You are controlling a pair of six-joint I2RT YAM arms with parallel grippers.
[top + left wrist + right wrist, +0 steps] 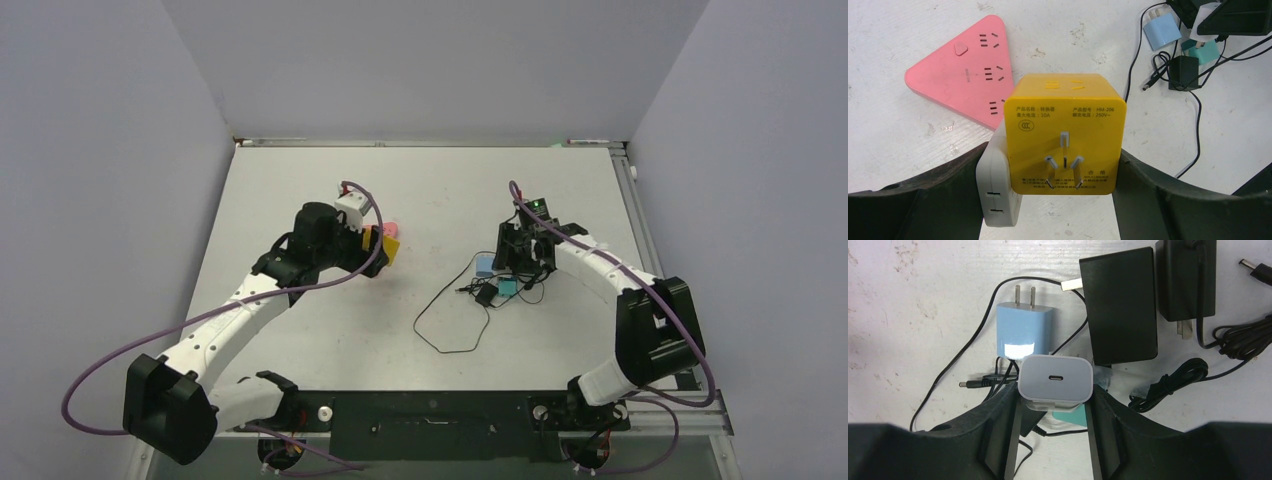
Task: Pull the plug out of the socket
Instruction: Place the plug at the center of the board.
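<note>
Overhead, we see the left pincer (374,247) out over the middle-left of the white surface (300,180), pinching a yellow cube socket adapter (386,250). A pink triangular power strip (391,230) lies just beyond it on the far side. Well apart to the right, the right pincer (520,262) hangs over a small heap of chargers. A thin black cable (445,330) loops from that heap toward the near edge.

From the left wrist, we find the yellow cube socket adapter gripped between the two dark fingers (1153,190), its three-pin face turned to the camera. A white block (996,197) with two slots sits against the cube's left side, wedged between cube and finger; we cannot tell whether it is plugged into it. The pink strip lies flat on the surface behind the cube. At the upper right of this view lie a light blue charger (1162,31), a teal charger (1204,51) and a black adapter (1183,72).

From the right wrist, we see the right pincer closed on a white USB-C charger plug (1055,381), its port facing the camera, held above the heap. Beneath and beyond it lie the light blue charger with its two prongs pointing away, a black power brick (1120,305) and a second black adapter further right.
</note>
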